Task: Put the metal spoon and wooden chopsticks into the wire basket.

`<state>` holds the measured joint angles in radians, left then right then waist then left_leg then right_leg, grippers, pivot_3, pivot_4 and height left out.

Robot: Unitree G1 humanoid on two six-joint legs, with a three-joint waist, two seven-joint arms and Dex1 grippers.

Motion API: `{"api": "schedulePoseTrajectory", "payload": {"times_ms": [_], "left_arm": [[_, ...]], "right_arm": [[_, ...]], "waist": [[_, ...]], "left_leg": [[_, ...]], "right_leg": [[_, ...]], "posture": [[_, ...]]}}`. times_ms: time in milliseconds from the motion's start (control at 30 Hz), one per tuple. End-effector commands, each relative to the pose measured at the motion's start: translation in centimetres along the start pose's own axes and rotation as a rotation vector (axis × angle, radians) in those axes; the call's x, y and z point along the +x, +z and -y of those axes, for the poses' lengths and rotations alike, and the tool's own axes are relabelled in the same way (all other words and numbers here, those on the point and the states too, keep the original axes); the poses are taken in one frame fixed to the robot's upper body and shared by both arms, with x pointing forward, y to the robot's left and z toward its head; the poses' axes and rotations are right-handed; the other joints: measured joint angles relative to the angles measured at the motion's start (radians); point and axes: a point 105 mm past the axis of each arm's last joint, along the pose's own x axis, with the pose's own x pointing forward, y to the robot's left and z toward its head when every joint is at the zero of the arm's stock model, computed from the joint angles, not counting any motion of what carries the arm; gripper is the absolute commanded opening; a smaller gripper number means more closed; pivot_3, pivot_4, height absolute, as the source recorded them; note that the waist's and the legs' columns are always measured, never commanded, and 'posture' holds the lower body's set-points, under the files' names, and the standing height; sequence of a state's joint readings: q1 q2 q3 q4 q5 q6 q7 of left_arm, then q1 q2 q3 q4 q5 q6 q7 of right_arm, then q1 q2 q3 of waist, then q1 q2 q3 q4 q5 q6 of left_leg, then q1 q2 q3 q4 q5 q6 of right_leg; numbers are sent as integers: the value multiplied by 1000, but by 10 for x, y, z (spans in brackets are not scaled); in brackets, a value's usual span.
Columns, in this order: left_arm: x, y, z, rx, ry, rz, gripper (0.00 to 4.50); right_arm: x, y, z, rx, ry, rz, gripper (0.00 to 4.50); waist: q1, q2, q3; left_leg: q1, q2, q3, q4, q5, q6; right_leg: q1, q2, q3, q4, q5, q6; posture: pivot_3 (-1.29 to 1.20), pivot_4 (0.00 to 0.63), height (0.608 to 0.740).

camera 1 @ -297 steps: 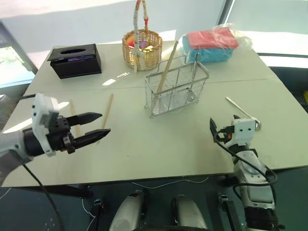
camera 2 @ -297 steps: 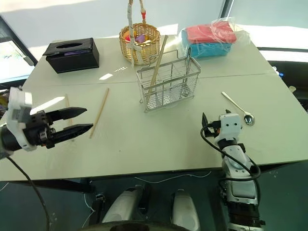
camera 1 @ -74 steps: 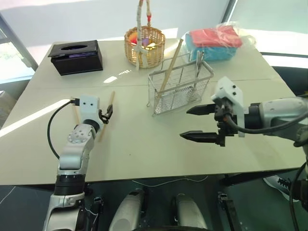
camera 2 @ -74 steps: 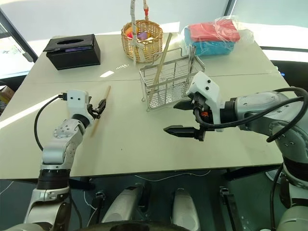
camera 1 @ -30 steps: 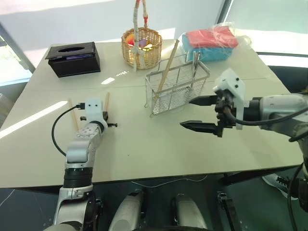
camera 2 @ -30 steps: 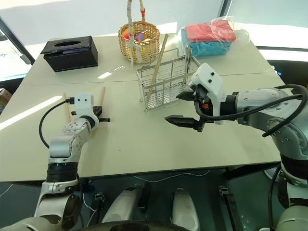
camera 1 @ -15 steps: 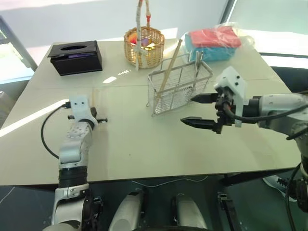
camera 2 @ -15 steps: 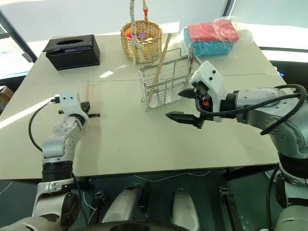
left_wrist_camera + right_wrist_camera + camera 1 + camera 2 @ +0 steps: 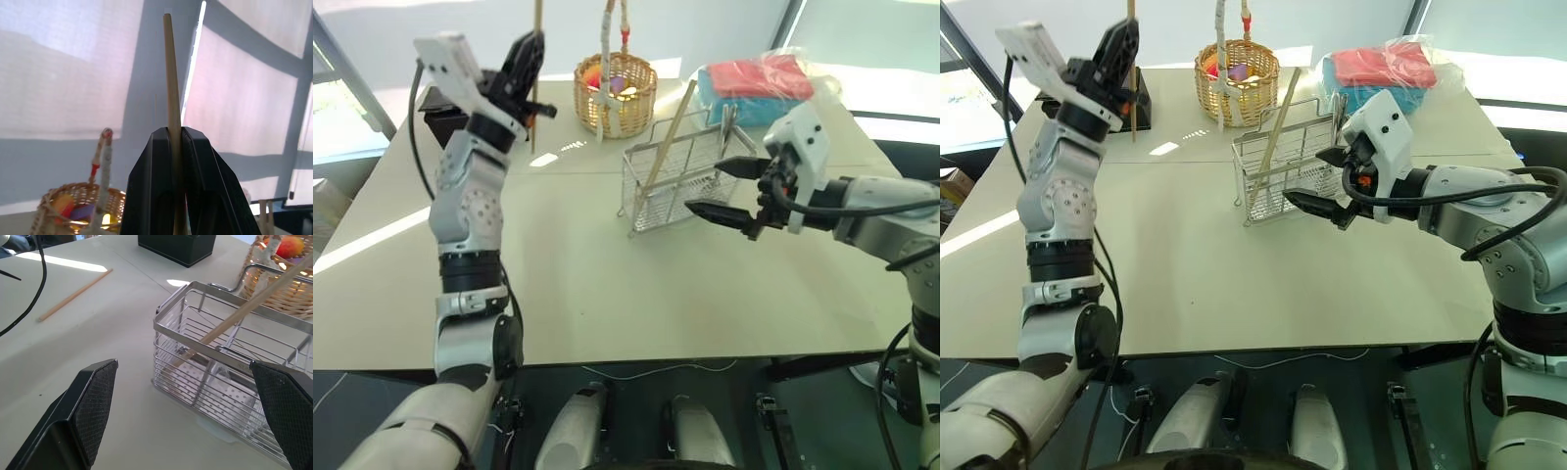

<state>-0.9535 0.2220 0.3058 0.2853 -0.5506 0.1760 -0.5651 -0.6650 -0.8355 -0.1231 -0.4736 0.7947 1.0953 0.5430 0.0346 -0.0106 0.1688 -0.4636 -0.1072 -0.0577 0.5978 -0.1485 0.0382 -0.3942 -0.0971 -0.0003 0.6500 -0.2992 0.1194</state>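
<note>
My left gripper (image 9: 532, 44) is raised high above the table's far left, pointing up, shut on a wooden chopstick (image 9: 170, 88) that stands upright between its fingers. The wire basket (image 9: 679, 182) sits mid-table with another chopstick (image 9: 670, 134) leaning in it and the metal spoon's handle (image 9: 729, 119) upright at its far right corner. My right gripper (image 9: 705, 186) hovers open just right of the basket, nothing between its fingers (image 9: 92, 407). One more chopstick (image 9: 73, 293) lies flat on the table left of the basket.
A round wicker basket (image 9: 615, 93) with a tall handle stands behind the wire basket. A black tissue box (image 9: 1142, 95) is at the far left, partly behind my left arm. A wrapped red and blue package (image 9: 759, 78) lies at the far right.
My left gripper has lifted higher above the table, swinging up with the chopstick in its grip. The right gripper has edged closer to the wire basket, still open.
</note>
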Motion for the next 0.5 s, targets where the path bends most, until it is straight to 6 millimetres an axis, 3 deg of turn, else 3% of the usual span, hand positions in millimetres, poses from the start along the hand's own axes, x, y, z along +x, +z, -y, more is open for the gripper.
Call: {"api": "schedulePoseTrajectory", "payload": {"times_ms": [33, 300, 500], "left_arm": [[9, -9, 17, -64, -119, 8, 75], [23, -40, 51, -174, -262, -22, 75], [40, -35, 65, -193, -301, 25, 75]], "right_arm": [[-9, 15, 0, -48, -37, 74, 4500], [-11, 13, -4, -40, -67, 93, 4500], [-9, 12, -6, -36, -71, 101, 4500]], "waist": [[2, 0, 0], [4, 0, 0], [3, 0, 0]], "left_leg": [[0, 0, 0, 0, 0, 0], [-1, 0, 0, 2, 0, 0], [-1, 0, 0, 2, 0, 0]], "right_leg": [[0, 0, 0, 0, 0, 0], [0, 0, 0, 1, 0, 0], [0, 0, 0, 1, 0, 0]], "posture": [[0, 150, 740], [0, 150, 740], [0, 150, 740]]}}
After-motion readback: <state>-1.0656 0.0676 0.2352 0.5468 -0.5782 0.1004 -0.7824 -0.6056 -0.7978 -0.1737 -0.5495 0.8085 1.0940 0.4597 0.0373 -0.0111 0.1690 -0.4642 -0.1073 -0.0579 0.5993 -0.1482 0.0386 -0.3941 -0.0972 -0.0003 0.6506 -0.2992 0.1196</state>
